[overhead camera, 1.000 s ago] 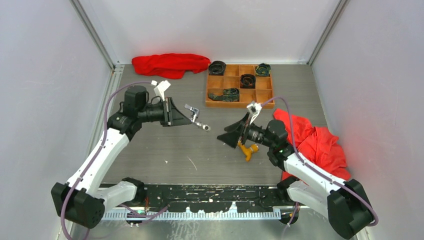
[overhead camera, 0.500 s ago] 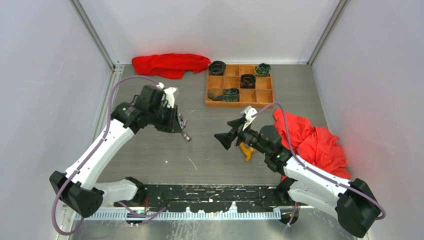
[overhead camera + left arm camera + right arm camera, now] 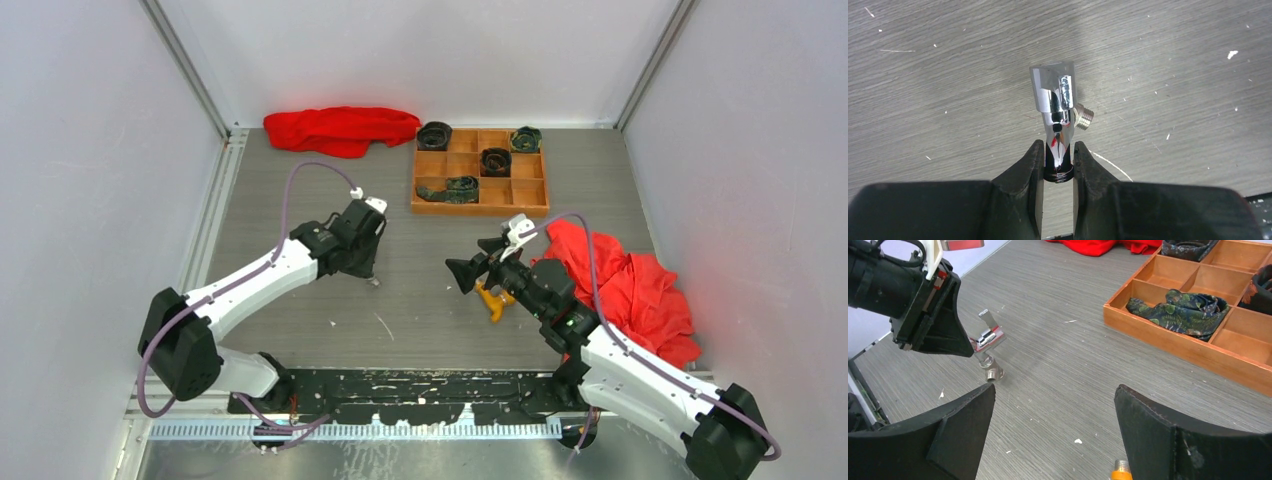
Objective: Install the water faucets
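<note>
The shiny silver water faucet [image 3: 1058, 102] hangs between my left gripper's [image 3: 1058, 159] fingers, which are shut on the smooth end of its body. Its handle points away from the wrist camera. The top view has that gripper [image 3: 368, 268] pointing down at the table's middle left, the silver faucet [image 3: 375, 281] just under it. In the right wrist view the silver faucet's [image 3: 988, 345] side outlet sits very close to the tabletop. My right gripper [image 3: 1055, 388] stands open and empty, facing the left one. The orange-yellow faucet [image 3: 493, 301] lies on the table below the right gripper [image 3: 466, 262]; its threaded tip [image 3: 1121, 472] shows.
A wooden compartment tray [image 3: 480, 208] with dark rolled items [image 3: 1178, 310] stands at the back right. One red cloth [image 3: 340, 128] lies at the back left, another [image 3: 635, 285] beside the right arm. A black rail [image 3: 420, 385] runs along the near edge.
The left arm swung forward and tilted down, bringing the silver faucet from a raised sideways hold to just above the table. The right gripper shifted slightly and stayed open.
</note>
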You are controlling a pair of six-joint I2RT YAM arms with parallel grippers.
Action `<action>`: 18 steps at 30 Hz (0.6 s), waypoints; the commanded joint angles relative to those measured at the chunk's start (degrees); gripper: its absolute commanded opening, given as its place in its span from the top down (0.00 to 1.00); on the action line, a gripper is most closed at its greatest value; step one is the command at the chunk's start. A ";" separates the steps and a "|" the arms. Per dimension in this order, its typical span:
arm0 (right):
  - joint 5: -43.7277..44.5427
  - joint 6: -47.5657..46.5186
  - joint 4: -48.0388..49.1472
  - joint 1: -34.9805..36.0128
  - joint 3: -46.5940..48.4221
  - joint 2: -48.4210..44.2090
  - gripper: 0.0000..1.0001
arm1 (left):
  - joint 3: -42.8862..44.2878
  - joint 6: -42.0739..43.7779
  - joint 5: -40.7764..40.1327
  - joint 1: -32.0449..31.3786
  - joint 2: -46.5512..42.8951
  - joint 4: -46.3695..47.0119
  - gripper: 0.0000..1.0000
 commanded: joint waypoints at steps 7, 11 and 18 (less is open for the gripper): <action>2.50 -0.33 0.73 -0.05 -0.27 -0.50 0.06 | -4.83 -3.49 -8.13 -1.92 -1.45 11.81 1.00; 2.49 -0.06 0.86 -0.06 -0.32 0.04 0.06 | -6.73 -4.03 -8.92 -2.43 -1.59 13.05 1.00; 2.76 0.29 0.70 -0.07 -0.36 -0.10 0.06 | -6.15 -5.69 -8.81 -3.28 1.08 11.92 0.97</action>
